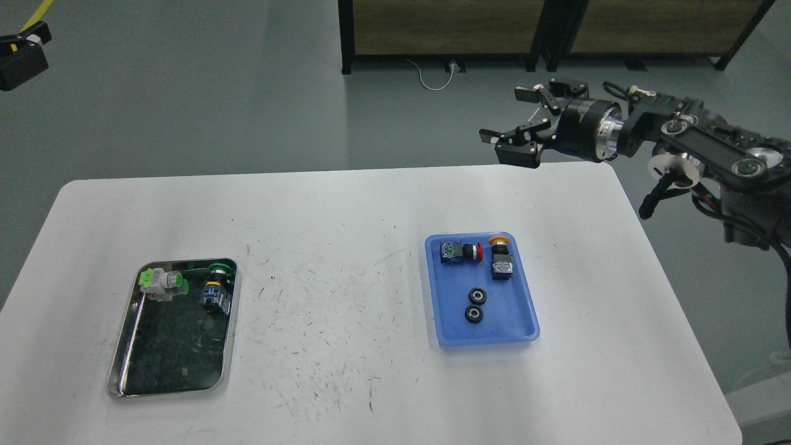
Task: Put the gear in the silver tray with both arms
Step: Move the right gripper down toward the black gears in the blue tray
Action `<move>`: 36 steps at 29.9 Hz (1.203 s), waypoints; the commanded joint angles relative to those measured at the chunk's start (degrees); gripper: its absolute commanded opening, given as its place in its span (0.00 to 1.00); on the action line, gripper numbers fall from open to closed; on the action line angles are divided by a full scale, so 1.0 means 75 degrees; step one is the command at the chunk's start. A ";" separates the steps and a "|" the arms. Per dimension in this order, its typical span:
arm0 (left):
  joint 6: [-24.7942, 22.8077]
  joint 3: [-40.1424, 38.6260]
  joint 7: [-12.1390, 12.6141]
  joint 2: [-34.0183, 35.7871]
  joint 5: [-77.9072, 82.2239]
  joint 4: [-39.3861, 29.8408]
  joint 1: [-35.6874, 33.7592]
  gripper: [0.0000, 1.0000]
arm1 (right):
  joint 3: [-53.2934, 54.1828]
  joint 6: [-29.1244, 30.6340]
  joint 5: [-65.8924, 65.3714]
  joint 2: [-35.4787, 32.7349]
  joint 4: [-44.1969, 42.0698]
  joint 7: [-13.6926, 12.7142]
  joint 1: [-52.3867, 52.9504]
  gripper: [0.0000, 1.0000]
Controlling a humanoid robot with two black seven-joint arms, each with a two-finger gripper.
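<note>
Two small black gears [476, 296] [473, 314] lie one behind the other in the blue plastic tray [516, 330] on the right of the white table. The silver tray [170, 386] sits at the left and holds a green and white push-button [162, 282] and a green-capped switch [216, 287] at its far end. My right gripper [516, 122] is open and empty, stretched out over the table's far right edge, well above and behind the blue tray. Only a small black piece of my left arm [21, 62] shows at the top left corner.
The blue tray also holds a red-capped switch [460, 252] and a yellow-capped switch [500, 259] at its far end. The table [340, 296] is scuffed in the middle. A dark shelf frame [445, 31] stands on the floor beyond.
</note>
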 commanded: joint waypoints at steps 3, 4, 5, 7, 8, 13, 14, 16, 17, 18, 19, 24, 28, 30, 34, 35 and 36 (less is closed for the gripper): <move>0.0160 0.0000 -0.0148 0.0466 -0.0076 -0.0331 0.0620 0.99 | -0.0688 0.0077 -0.0136 0.0238 0.0220 -0.0030 -0.0759 1.00; 0.0207 0.0000 -0.0148 0.0477 -0.0076 -0.0331 0.0679 0.99 | -0.0735 0.0065 -0.0183 0.0308 0.0220 -0.0042 -0.0899 1.00; 0.0277 0.0000 -0.0159 0.0489 -0.0076 -0.0331 0.0714 0.99 | -0.0770 0.0042 -0.0241 0.0390 0.0220 -0.0042 -0.1063 1.00; 0.0394 0.0000 -0.0159 0.0524 -0.0088 -0.0343 0.0738 0.98 | -0.0770 -0.0017 -0.0300 0.0519 0.0185 -0.0054 -0.1368 1.00; 0.0430 0.0000 -0.0159 0.0524 -0.0123 -0.0366 0.0738 0.98 | -0.0770 -0.0040 -0.0312 0.0577 0.0162 -0.0065 -0.1520 1.00; 0.0605 -0.0094 -0.0159 0.0536 -0.0217 -0.0541 0.0738 0.98 | -0.0724 -0.0496 -0.0312 0.0742 0.0068 -0.0066 -0.2025 0.99; 0.0652 -0.0094 -0.0159 0.0536 -0.0217 -0.0611 0.0738 0.98 | -0.0712 -0.0660 -0.0312 0.0777 0.0056 -0.0066 -0.2084 0.99; 0.0781 -0.0106 -0.0148 0.0524 -0.0217 -0.0752 0.0738 0.98 | -0.0712 -0.0999 -0.0312 0.0882 0.0021 -0.0077 -0.2189 0.99; 0.0863 -0.0094 -0.0159 0.0536 -0.0217 -0.0834 0.0738 0.98 | -0.0712 -0.1187 -0.0312 0.0952 0.0021 -0.0089 -0.2271 0.99; 0.0921 -0.0094 -0.0159 0.0525 -0.0217 -0.0881 0.0738 0.98 | -0.0712 -0.1305 -0.0312 0.0999 0.0021 -0.0089 -0.2353 0.99; 0.0968 -0.0106 -0.0159 0.0536 -0.0217 -0.0940 0.0738 0.98 | -0.0712 -0.1387 -0.0335 0.1035 0.0021 -0.0089 -0.2435 0.99; 0.1016 -0.0106 -0.0159 0.0548 -0.0217 -0.0987 0.0738 0.98 | -0.0630 -0.1563 -0.0312 0.1059 0.0021 -0.0066 -0.2693 0.99; 0.1016 -0.0106 -0.0159 0.0618 -0.0217 -0.1022 0.0726 0.98 | -0.0630 -0.1575 -0.0312 0.1070 0.0021 -0.0019 -0.2810 0.99; 0.1016 -0.0106 -0.0159 0.0665 -0.0217 -0.1046 0.0726 0.98 | -0.0618 -0.1575 -0.0312 0.1082 0.0021 0.0005 -0.2869 0.99; 0.1016 -0.0106 -0.0159 0.0735 -0.0217 -0.1057 0.0738 0.98 | -0.0595 -0.1575 -0.0312 0.1082 0.0021 0.0028 -0.2963 0.99; 0.1016 -0.0106 -0.0159 0.0747 -0.0217 -0.1069 0.0738 0.98 | -0.0595 -0.1575 -0.0312 0.1082 0.0021 0.0028 -0.2975 0.99; 0.1016 -0.0106 -0.0159 0.0759 -0.0217 -0.1104 0.0738 0.98 | -0.0572 -0.1575 -0.0312 0.1082 0.0021 0.0028 -0.2998 0.98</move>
